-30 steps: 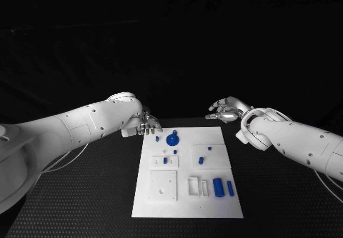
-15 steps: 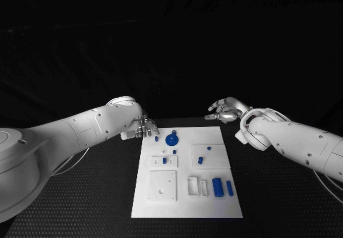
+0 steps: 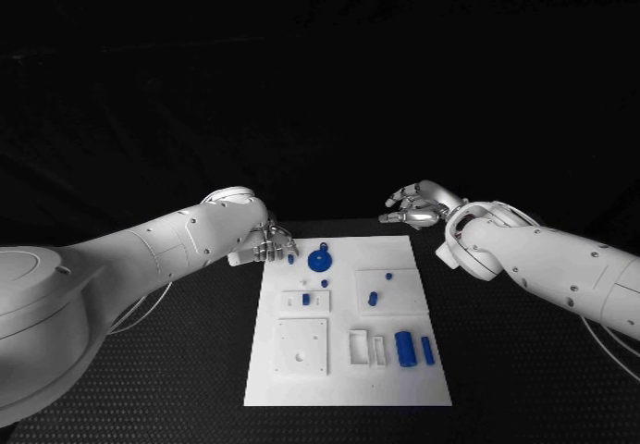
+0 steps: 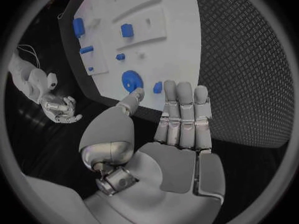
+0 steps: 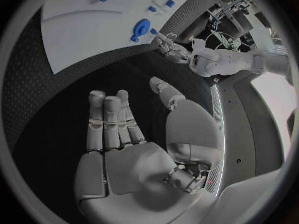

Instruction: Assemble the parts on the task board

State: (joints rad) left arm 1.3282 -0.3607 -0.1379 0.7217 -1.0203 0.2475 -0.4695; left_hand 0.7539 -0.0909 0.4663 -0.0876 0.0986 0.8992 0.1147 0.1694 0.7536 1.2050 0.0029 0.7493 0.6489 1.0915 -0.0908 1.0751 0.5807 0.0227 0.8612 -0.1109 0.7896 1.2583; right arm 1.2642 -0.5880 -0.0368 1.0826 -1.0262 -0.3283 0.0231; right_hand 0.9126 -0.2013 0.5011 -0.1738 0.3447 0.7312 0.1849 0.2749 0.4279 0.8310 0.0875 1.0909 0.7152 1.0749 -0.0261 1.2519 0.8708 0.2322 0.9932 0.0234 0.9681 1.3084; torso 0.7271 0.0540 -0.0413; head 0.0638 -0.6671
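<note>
Hands both held nothing when we looked: our left hand point(image 3: 271, 242) hovered, fingers extended, beside the task board point(image 3: 350, 388); our right hand point(image 3: 419, 205) hung loosely spread beyond it.

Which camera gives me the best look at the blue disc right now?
The left wrist view: the blue disc is large and unblocked just beyond the left hand. The head view shows it small at the board's far end; the right wrist view shows it small and distorted.

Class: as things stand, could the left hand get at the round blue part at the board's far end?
Probably yes: the left hand is open beside the round blue part, nothing between.
</note>
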